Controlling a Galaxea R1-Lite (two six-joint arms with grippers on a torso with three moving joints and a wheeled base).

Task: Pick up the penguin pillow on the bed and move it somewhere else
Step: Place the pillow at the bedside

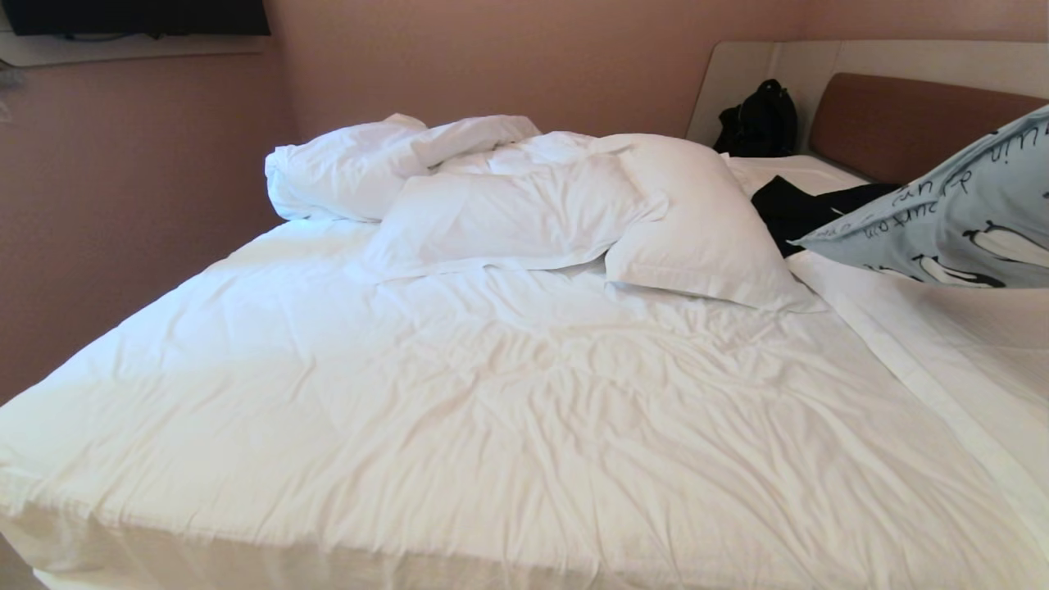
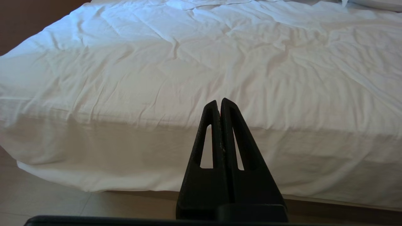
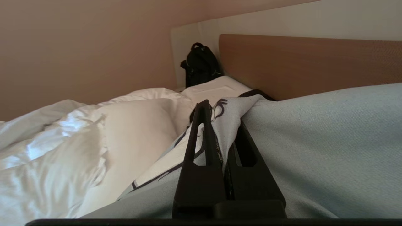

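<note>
My right gripper (image 3: 221,125) is clamped on a pinched fold of the penguin pillow (image 1: 959,217); in the right wrist view the light-blue fabric bunches up between the two black fingers (image 3: 201,138), and a bit of dark print shows on the fold. In the head view the pillow sits at the right edge, tilted, one corner pointing toward the middle of the bed (image 1: 492,393); penguins and dark lettering are visible on its face. I cannot tell whether its lower edge touches the sheet.

My left gripper (image 2: 220,105) has its fingers pressed together on nothing; it hangs off the near side of the bed, above the tiled floor (image 2: 47,201).

Other things noted:
- White pillow (image 1: 697,221) just beside the penguin pillow, on its left, leaning on a crumpled white duvet (image 1: 426,176).
- Black cloth (image 1: 799,209) on the sheet between the white pillow and the penguin pillow.
- Black backpack (image 1: 758,119) in the far corner, against the beige surround beside the brown headboard (image 1: 893,123).
</note>
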